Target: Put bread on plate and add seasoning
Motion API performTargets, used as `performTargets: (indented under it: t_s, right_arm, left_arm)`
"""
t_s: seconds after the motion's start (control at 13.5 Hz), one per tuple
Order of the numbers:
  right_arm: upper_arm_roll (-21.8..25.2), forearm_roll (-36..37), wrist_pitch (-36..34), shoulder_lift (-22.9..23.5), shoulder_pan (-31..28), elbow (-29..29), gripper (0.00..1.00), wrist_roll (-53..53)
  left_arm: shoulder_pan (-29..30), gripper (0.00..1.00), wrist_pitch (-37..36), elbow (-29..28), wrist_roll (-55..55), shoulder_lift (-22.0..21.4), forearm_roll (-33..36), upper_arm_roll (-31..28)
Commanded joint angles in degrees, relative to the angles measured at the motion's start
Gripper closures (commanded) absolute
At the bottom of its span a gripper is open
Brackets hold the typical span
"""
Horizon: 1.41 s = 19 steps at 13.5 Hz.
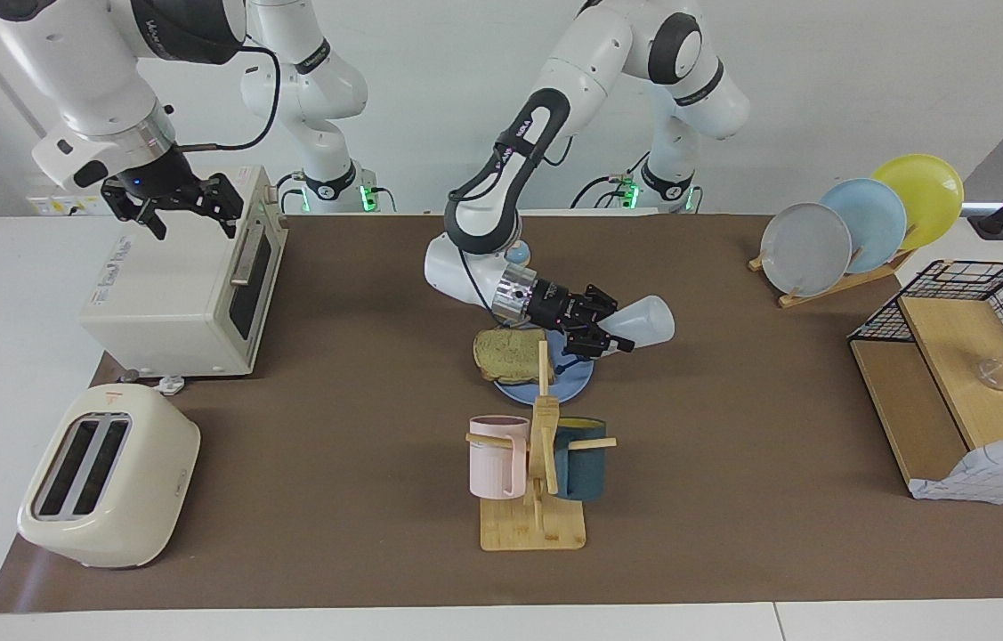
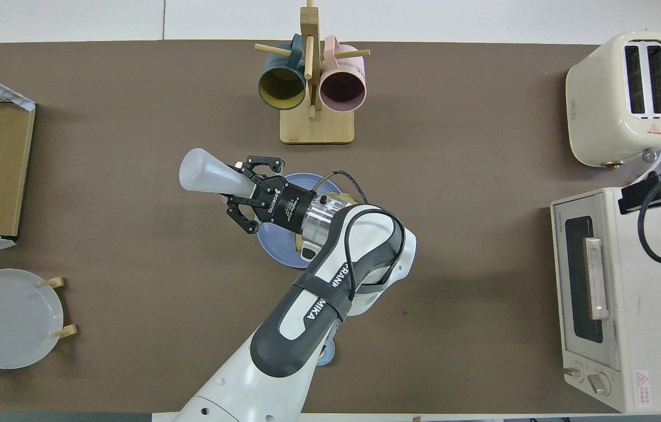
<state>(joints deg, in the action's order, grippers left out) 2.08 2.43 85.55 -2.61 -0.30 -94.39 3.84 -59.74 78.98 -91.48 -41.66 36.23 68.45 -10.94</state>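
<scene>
The left hand is clamped on the seasoning, tipped over the plate bearing the bread; the right hand waits with fingers apart above the toaster oven

You are losing most of the bread and part of the plate under the left arm overhead; the seasoning cap is hiding among the gripper's links.

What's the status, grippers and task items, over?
Left gripper shut on seasoning, tipped over plate. Bread on plate. Right gripper open, waiting over toaster oven.
</scene>
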Motion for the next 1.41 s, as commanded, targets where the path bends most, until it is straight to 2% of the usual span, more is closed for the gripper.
performTargets:
  t_s: [0.0,0.3,0.89,1.11,1.33]
  right_arm:
    - [-0.06,-1.11,0.14,-0.64,-0.49,-0.80,0.00,1.70]
    - [-0.06,-1.11,0.14,-0.64,-0.49,-0.80,0.00,1.70]
    - [-0.06,-1.11,0.14,-0.64,-0.49,-0.80,0.00,1.70]
    - [-0.06,-1.11,0.14,-0.64,-0.49,-0.80,0.00,1.70]
    - [-0.06,-1.11,0.14,-0.64,-0.49,-0.80,0.00,1.70]
  left_arm:
    - [0.24,1.00,-1.11,0.78,-0.44,0.50,3.09,-0.84]
    - [-0.81,1.00,-2.94,0.87,-0.44,0.42,2.48,-0.58]
    - [-10.83,1.00,-9.89,1.31,-0.53,-0.20,-2.36,-0.49]
    - [-9.70,1.00,-8.76,1.31,-0.44,-0.11,-1.66,-0.66]
    - [-5.31,1.00,-6.13,1.22,-0.35,0.06,-0.17,-0.84]
